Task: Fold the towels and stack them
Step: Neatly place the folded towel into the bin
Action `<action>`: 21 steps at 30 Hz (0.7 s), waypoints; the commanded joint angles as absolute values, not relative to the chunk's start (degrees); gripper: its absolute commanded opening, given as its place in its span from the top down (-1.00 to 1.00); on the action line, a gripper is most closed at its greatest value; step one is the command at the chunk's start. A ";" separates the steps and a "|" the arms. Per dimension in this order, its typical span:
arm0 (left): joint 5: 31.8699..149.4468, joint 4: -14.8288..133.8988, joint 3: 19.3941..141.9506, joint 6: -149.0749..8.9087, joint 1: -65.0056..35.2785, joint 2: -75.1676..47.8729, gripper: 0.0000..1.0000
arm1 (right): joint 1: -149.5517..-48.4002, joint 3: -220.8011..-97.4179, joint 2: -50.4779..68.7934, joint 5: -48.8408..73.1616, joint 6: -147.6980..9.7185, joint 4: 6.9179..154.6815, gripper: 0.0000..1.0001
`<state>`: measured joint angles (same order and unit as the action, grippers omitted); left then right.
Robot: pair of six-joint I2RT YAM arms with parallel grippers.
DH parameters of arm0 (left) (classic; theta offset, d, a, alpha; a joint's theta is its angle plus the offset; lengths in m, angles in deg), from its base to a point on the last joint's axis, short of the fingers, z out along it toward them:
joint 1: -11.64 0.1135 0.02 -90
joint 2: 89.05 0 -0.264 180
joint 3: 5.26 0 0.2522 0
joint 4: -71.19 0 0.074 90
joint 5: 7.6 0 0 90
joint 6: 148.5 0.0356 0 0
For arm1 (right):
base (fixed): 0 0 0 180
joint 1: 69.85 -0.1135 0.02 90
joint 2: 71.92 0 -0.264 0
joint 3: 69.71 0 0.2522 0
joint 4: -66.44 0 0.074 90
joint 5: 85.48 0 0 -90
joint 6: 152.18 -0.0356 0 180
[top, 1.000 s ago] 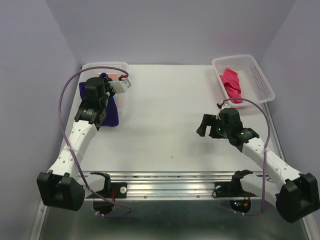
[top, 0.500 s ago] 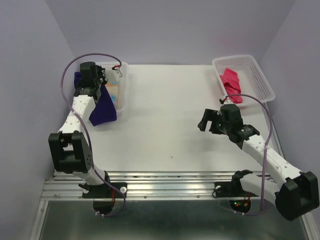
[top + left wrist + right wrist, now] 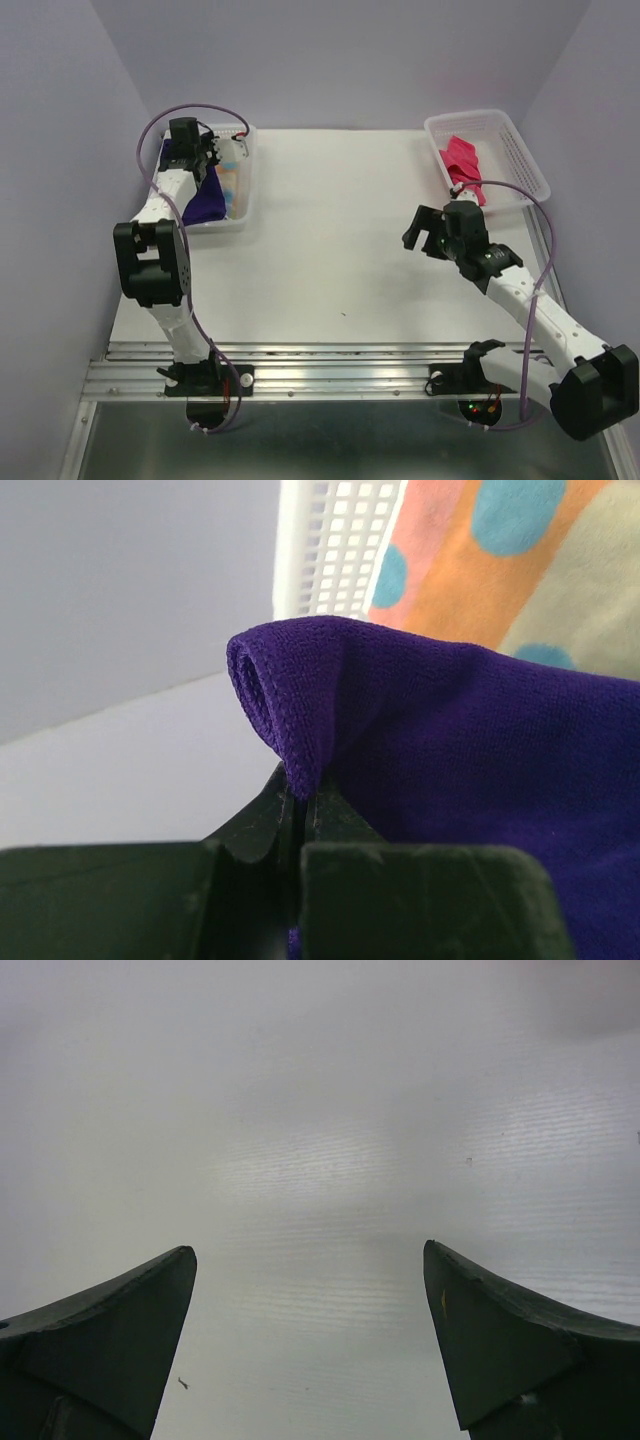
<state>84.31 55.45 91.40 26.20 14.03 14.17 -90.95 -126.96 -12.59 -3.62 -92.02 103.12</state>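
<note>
**Purple towel pinched over the far-left basket**

Deep purple cloth fills the lower right of the left wrist view. The purple towel (image 3: 460,750) shows a rolled, stitched edge standing up just above the left fingers (image 3: 255,830). These are clenched on it, their black tips pressed together with the fabric caught between them. Behind the purple cloth lies a striped towel (image 3: 500,560) in orange, pink and pale bands with blue dots. Past it rises the white perforated wall of the left basket (image 3: 335,530).

In the top view this basket sits at the far left corner of the white surface (image 3: 330,240). The left arm (image 3: 150,265) reaches out to it, its wrist over the basket's far end. The purple towel takes up the left part of the basket as a dark mass running from the far end toward the near wall. The striped towel shows as a narrow strip just to its right, against the basket's right wall. How much of the purple towel rests on the basket floor cannot be told.

A right basket (image 3: 525,165) stands at the far right corner of the surface. It holds a hot pink towel (image 3: 463,165), crumpled and lying toward the basket's left side. The right arm (image 3: 530,305) stretches over the right half of the surface, and its head is near that basket on the near side. The right fingers (image 3: 110,1330) are released and spread wide, grasping nothing, with only bare surface showing between them.
</note>
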 commanded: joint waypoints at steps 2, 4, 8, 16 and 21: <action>88.37 57.69 97.09 25.62 14.10 18.33 1.00 | -91.21 -131.46 -10.59 -6.73 -92.41 100.86 -1.00; 88.99 57.87 99.46 24.82 14.10 20.10 1.00 | -91.21 -131.64 -9.53 -6.64 -92.41 100.25 -1.00; 88.55 58.05 104.21 22.10 14.10 25.01 1.00 | -91.29 -132.95 -5.84 -6.64 -92.06 99.45 -1.00; 88.12 59.28 109.92 21.21 13.92 30.30 1.00 | -91.21 -133.75 -2.41 -6.99 -91.27 97.35 -1.00; 88.28 59.10 109.93 22.27 13.22 31.97 1.00 | -91.38 -134.10 -1.17 -7.87 -91.00 96.91 -1.00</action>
<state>87.83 56.39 107.55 22.05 13.88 32.09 -90.95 -130.24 -1.75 -5.96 -91.76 100.41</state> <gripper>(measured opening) 0.070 0.999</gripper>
